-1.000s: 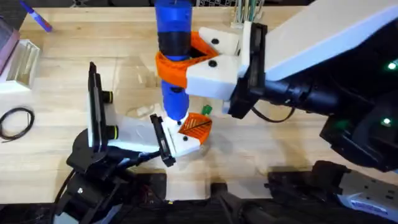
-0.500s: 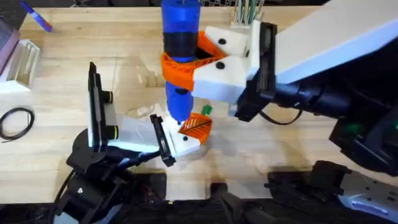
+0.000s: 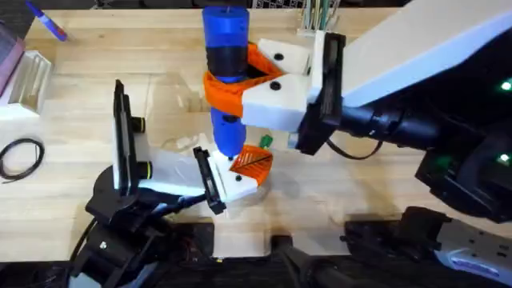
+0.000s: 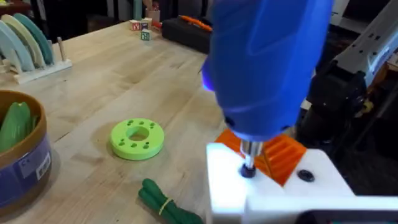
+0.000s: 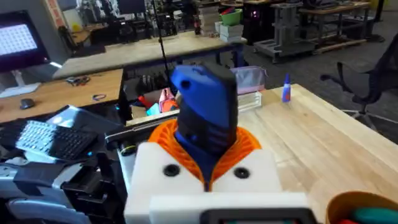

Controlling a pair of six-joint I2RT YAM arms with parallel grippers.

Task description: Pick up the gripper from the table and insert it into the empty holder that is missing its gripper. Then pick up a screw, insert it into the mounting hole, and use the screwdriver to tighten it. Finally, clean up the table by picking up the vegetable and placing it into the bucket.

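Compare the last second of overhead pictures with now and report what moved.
The right gripper, shut on the blue screwdriver, swayed slightly toward the table's right side and came back; the tip kept to the white gripper part. The left arm's hold on that part and the green vegetable stayed put.

The blue screwdriver (image 4: 267, 62) blurs up close, its top cut off.

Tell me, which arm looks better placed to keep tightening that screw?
The right arm, probably. Its gripper is clamped around the blue screwdriver, whose tip sits at the hole in the white gripper part. The left arm lies low beside that part.
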